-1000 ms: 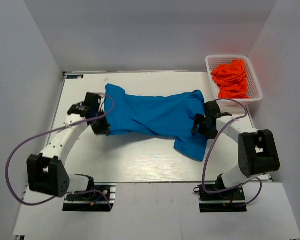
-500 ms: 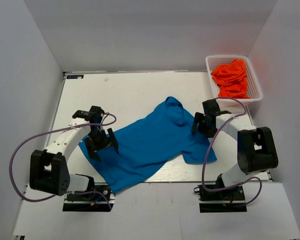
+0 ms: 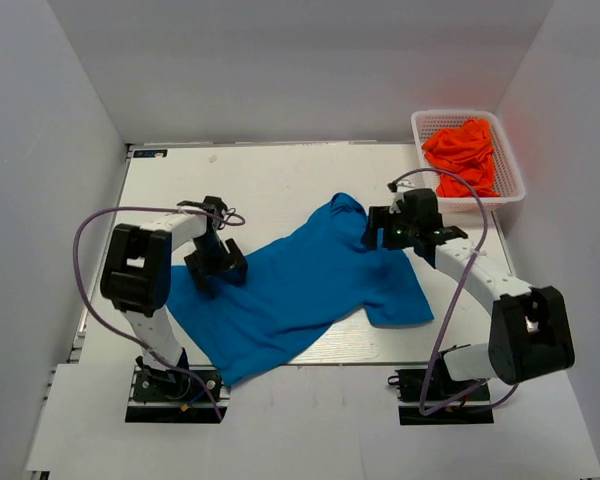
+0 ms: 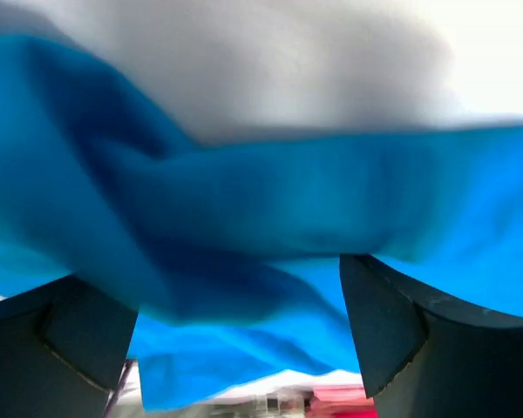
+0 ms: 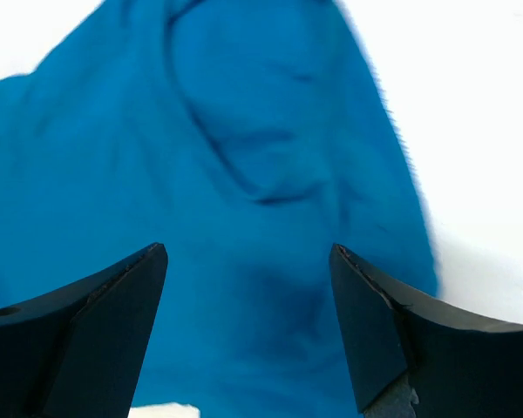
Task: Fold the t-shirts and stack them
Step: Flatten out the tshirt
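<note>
I see the blue t-shirt point(image 3: 300, 290) lying rumpled and diagonal on the worktop point(image 3: 270, 180), its near corner at the front edge. My left gripper point(image 3: 218, 270) is spread over its left edge, and my right gripper point(image 3: 374, 232) is spread over its far part. Beyond them, orange-red t-shirts point(image 3: 462, 155) fill the basket point(image 3: 511, 172).

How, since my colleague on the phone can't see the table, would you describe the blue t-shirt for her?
Look at the white table. The blue t-shirt lies spread diagonally across its middle. It is the only blue garment and the only one laid out; the orange-red t-shirts sit bunched in the white basket at the far right.
</note>
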`<action>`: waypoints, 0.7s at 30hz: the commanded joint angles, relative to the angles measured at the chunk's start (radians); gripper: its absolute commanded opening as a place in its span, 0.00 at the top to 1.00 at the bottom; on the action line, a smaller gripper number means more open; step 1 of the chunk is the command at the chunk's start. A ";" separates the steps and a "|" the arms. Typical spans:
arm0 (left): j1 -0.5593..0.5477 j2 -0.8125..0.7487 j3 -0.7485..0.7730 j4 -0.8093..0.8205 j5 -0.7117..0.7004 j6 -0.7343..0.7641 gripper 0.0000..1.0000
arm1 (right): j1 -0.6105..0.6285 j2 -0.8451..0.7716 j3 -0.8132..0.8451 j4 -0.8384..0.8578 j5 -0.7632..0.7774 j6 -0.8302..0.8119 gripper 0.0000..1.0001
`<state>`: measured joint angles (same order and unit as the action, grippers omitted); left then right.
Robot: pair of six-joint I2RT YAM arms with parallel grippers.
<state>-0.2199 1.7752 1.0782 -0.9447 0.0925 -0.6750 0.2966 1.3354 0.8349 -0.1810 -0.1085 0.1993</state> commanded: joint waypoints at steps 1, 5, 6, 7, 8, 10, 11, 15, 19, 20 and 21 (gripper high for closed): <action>-0.006 0.081 0.104 0.124 -0.048 -0.014 0.00 | 0.032 0.067 0.038 0.119 -0.108 -0.034 0.19; -0.006 0.252 0.312 0.179 -0.086 0.024 0.00 | 0.041 0.198 0.117 0.155 -0.109 -0.024 0.19; -0.006 0.330 0.359 0.179 -0.095 0.035 0.00 | 0.042 0.218 0.133 0.152 -0.099 -0.023 0.19; -0.006 0.372 0.411 0.190 -0.105 0.049 0.00 | 0.036 0.241 0.151 0.138 -0.088 -0.021 0.19; -0.006 0.413 0.527 0.219 -0.105 0.076 0.00 | 0.038 0.314 0.192 0.126 -0.068 -0.017 0.19; 0.004 0.552 0.668 0.231 -0.094 0.139 0.00 | 0.032 0.408 0.265 0.063 -0.005 0.014 0.18; 0.004 0.607 0.854 0.178 -0.085 0.156 0.00 | 0.033 0.422 0.306 0.046 0.025 0.023 0.18; 0.004 0.730 1.167 -0.020 -0.115 0.169 0.00 | 0.041 0.450 0.360 0.034 0.038 0.006 0.18; 0.013 0.450 0.767 0.078 -0.186 0.148 0.00 | 0.085 0.374 0.327 0.086 0.004 -0.165 0.14; 0.013 0.381 0.684 0.101 -0.197 0.134 0.00 | 0.098 0.369 0.322 0.098 0.016 -0.169 0.14; 0.013 0.251 0.607 0.122 -0.262 0.118 0.00 | 0.107 0.364 0.317 0.097 0.036 -0.156 0.12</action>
<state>-0.2211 2.2654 1.8687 -0.8364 -0.0483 -0.5346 0.3672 1.7729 1.1484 -0.1265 -0.0952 0.1139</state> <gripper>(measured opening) 0.996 0.869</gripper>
